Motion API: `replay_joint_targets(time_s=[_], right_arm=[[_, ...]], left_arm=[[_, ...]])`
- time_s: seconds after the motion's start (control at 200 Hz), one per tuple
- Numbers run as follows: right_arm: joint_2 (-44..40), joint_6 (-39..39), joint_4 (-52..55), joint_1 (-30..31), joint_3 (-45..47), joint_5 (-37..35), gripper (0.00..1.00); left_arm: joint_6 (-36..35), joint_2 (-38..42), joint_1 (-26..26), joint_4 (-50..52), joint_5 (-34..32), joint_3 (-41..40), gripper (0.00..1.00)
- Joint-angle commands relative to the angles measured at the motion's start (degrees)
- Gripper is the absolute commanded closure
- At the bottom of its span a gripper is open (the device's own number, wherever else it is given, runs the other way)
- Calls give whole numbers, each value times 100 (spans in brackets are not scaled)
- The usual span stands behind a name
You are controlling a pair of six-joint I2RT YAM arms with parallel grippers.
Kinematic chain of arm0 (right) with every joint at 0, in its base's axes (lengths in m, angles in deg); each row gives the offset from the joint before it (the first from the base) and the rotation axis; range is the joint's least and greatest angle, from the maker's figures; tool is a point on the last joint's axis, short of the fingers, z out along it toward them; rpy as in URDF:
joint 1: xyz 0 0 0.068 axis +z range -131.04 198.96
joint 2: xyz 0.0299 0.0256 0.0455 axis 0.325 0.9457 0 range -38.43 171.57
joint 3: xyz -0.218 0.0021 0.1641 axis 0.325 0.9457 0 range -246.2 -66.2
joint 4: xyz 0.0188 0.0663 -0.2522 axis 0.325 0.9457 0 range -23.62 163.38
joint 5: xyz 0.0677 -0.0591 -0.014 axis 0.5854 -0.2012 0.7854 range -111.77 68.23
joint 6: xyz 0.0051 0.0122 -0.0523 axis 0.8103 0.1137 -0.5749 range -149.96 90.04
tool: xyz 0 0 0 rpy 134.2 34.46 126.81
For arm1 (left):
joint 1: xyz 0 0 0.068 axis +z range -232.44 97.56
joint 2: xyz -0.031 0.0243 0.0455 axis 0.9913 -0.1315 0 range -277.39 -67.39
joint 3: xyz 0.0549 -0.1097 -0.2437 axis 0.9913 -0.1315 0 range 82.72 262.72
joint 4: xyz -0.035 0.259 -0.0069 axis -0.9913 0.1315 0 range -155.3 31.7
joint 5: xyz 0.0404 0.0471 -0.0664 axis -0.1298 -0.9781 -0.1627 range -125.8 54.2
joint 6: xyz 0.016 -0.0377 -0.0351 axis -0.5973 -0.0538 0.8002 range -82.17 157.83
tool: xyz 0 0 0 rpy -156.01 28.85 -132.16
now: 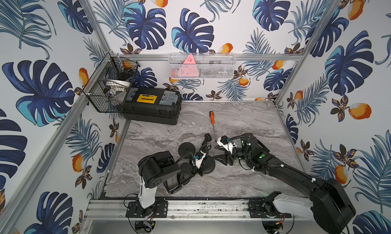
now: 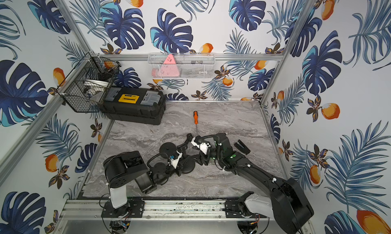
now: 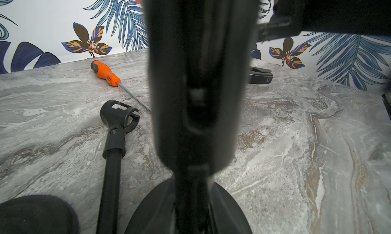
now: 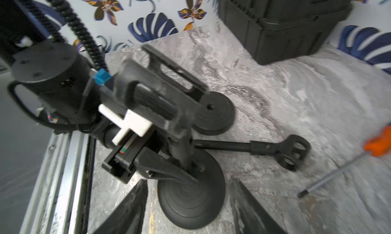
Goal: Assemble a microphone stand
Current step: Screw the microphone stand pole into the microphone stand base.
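Observation:
A black stand pole stands upright in a round black base near the table's middle. My left gripper is shut on that pole just above the base, and a wide black holder sits on top of it. A second pole with a mic clip lies flat beside it, seen also in the left wrist view as the mic clip. A second round base lies apart. My right gripper is open, its fingers near the held stand, well above its base, touching nothing.
An orange-handled screwdriver lies behind the parts. A small black clip rests by the right arm. A black toolbox stands at the back left under a wire basket. A white mesh basket hangs on the back wall.

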Motion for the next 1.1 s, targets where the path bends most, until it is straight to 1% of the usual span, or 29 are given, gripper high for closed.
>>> replay_joint_targets(time_s=[0.0, 0.205, 0.38, 0.545, 0.736, 0.766, 0.921, 0.991, 1.096], right_arm=[[336, -817, 418, -33, -258, 948, 36], [1003, -1072, 424, -201, -755, 1469, 36], [1455, -1265, 616, -228, -1196, 1879, 39], [1664, -1469, 860, -228, -1407, 2117, 44], [1716, -1681, 1130, -228, -1475, 2142, 51], [1712, -1724, 1181, -228, -1479, 2138, 53], [1711, -1899, 1296, -228, -1446, 2125, 70], [1717, -1970, 1367, -228, -1427, 2144, 73], [1711, -2047, 1395, -228, -1369, 2156, 82]], left_arm=[[-49, -86, 18, 196, 42, 46, 78], [-56, -143, 18, 193, 94, 88, 78], [-65, -156, 18, 193, 155, 121, 78], [-60, -237, 18, 188, 241, 196, 78], [-49, -316, 18, 188, 271, 256, 78], [-49, -318, 18, 193, 271, 254, 78], [-44, -343, 18, 193, 263, 256, 78], [-49, -354, 18, 193, 245, 253, 78], [-62, -362, 16, 193, 210, 241, 77]])
